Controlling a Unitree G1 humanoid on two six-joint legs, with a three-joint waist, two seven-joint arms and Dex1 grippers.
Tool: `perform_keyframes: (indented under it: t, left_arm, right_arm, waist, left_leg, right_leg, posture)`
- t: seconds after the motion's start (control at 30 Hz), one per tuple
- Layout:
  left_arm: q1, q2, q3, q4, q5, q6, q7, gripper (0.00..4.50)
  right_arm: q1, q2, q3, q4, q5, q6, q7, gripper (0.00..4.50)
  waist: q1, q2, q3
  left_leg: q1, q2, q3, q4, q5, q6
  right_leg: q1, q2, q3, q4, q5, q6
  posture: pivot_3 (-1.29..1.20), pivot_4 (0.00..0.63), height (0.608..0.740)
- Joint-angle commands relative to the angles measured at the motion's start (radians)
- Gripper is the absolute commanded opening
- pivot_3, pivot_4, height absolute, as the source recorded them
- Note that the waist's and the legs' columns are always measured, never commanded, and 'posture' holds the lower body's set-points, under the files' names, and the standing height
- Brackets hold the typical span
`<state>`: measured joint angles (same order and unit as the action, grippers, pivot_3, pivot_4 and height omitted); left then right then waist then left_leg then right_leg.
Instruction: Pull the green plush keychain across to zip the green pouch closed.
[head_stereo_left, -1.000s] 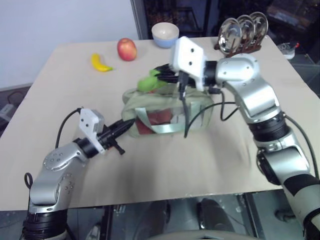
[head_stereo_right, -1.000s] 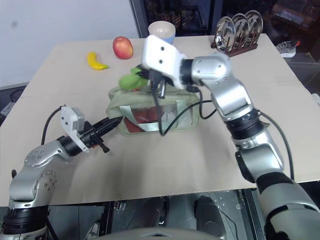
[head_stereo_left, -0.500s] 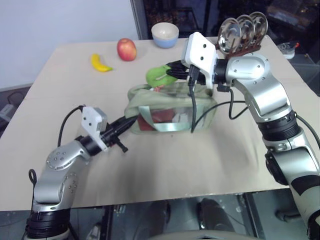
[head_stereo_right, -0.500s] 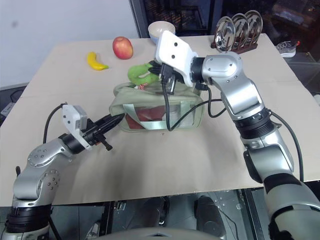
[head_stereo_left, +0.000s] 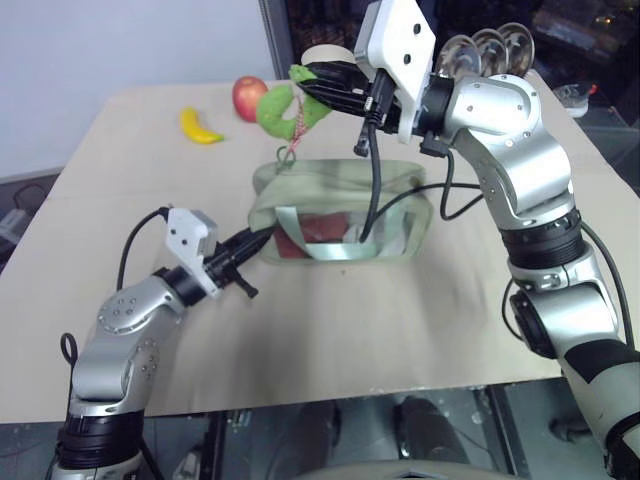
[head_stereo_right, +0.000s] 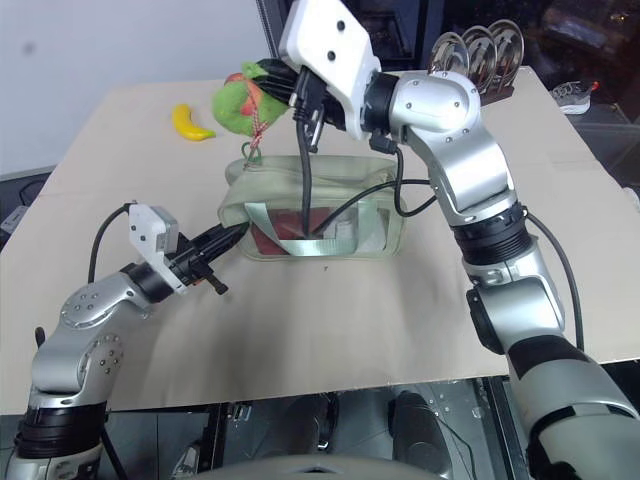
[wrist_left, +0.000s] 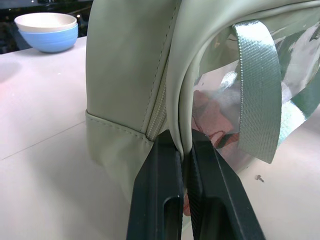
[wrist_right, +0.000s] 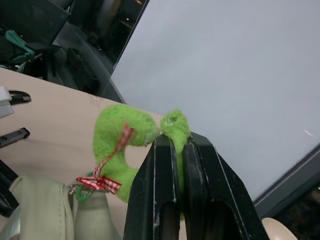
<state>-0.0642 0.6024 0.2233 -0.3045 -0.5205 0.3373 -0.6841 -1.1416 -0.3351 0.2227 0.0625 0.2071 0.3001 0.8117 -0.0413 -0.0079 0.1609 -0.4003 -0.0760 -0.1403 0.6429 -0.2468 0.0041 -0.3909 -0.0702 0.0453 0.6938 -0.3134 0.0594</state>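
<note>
The green pouch (head_stereo_left: 340, 210) stands in the middle of the table, its clear front window showing red and white contents. My left gripper (wrist_left: 182, 142) is shut on the seam at the pouch's left end (head_stereo_right: 235, 232). My right gripper (wrist_right: 174, 142) is shut on the green plush keychain (head_stereo_left: 280, 105), held up above the pouch's left end. From the plush (wrist_right: 120, 145), a red-and-white checked ribbon hangs down to the zipper pull at the pouch's top.
A yellow banana (head_stereo_left: 202, 127) and a red apple (head_stereo_left: 246, 92) lie at the table's far left. A blue-and-cream bowl (wrist_left: 46, 31) sits at the far edge. A rack of metal plates (head_stereo_left: 490, 55) stands at the far right.
My right gripper has risen with the plush keychain, from just over the pouch's top to well above it. The left gripper keeps its hold on the pouch's end.
</note>
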Motion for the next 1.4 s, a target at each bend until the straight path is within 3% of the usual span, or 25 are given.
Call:
perform_keyframes:
  t: [0.03,0.4,0.63,0.87,0.97,1.1,1.17,1.27,1.4]
  left_arm:
    - [0.059,0.002,0.019,0.04,0.033,0.032,0.035,0.0]
    - [0.067,-0.011,0.045,0.038,-0.003,0.064,0.083,0.0]
    - [0.033,-0.016,0.045,0.064,-0.007,0.076,0.086,0.0]
    - [0.018,-0.01,0.043,0.089,0.002,0.068,0.075,0.0]
    - [0.013,-0.014,0.031,0.096,0.007,0.065,0.072,0.0]
    - [0.007,-0.013,0.027,0.115,0.011,0.056,0.068,0.0]
    - [0.005,-0.012,0.029,0.119,0.011,0.053,0.066,0.0]
    - [0.007,-0.006,0.028,0.119,0.012,0.047,0.06,0.0]
    - [0.014,-0.001,0.027,0.124,0.019,0.039,0.055,0.0]
  right_arm:
    - [-0.025,-0.099,-0.135,0.04,-0.042,-0.076,-0.064,0.08]
    - [0.197,-0.266,-0.239,0.047,-0.08,-0.048,-0.143,0.08]
    - [0.441,-0.209,-0.265,0.075,-0.1,-0.032,-0.284,0.08]
    - [0.674,-0.179,-0.209,0.036,-0.156,-0.046,-0.334,0.08]
    - [0.731,-0.161,-0.165,0.088,-0.201,-0.066,-0.356,0.08]
    - [0.747,-0.137,-0.125,0.164,-0.249,-0.095,-0.387,0.08]
    - [0.739,-0.102,-0.152,0.129,-0.195,-0.084,-0.377,0.08]
    - [0.669,0.009,-0.321,-0.048,0.098,0.051,-0.361,0.08]
    - [0.585,-0.023,-0.414,-0.118,0.167,0.1,-0.38,0.08]
  waist:
    - [0.0,0.0,0.0]
    - [-0.002,0.0,0.0]
    - [0.0,0.0,0.0]
    - [-0.002,0.001,-0.001]
    - [-0.002,0.002,-0.002]
    - [-0.001,0.002,-0.002]
    - [-0.002,0.001,-0.003]
    - [-0.004,0.001,-0.003]
    - [0.001,0.004,-0.001]
  left_leg:
    - [0.0,0.0,0.0,0.0,0.0,0.0]
    - [0.001,0.001,0.005,-0.001,0.0,0.0]
    - [0.001,0.001,0.006,0.0,0.0,0.0]
    - [0.002,0.003,0.007,0.0,0.0,0.0]
    - [0.003,0.004,0.009,0.0,0.0,0.001]
    - [0.017,0.006,0.009,-0.001,-0.003,0.005]
    - [0.02,0.008,0.009,-0.002,-0.003,0.005]
    - [0.02,0.011,0.01,-0.002,-0.003,0.005]
    - [0.018,0.01,0.01,-0.002,-0.003,0.005]
  right_leg:
    - [0.0,0.0,0.0,0.0,0.0,0.0]
    - [-0.001,0.0,0.005,0.002,0.0,0.0]
    - [0.0,0.001,0.006,0.002,0.0,0.0]
    - [0.0,0.002,0.007,0.002,0.0,0.0]
    - [0.0,0.003,0.008,0.003,0.0,0.0]
    - [0.014,0.006,0.008,0.001,0.0,0.0]
    - [0.016,0.007,0.008,0.001,0.0,0.0]
    - [0.016,0.01,0.009,0.002,0.001,-0.002]
    - [0.013,0.009,0.009,0.001,0.002,-0.002]
  posture:
    - [0.0,0.15,0.74]
    - [0.0,0.15,0.74]
    - [0.0,0.15,0.74]
    - [0.0,0.15,0.74]
    - [0.0,0.15,0.74]
    - [0.0,0.15,0.74]
    - [0.0,0.15,0.74]
    - [0.0,0.15,0.74]
    - [0.0,0.15,0.74]
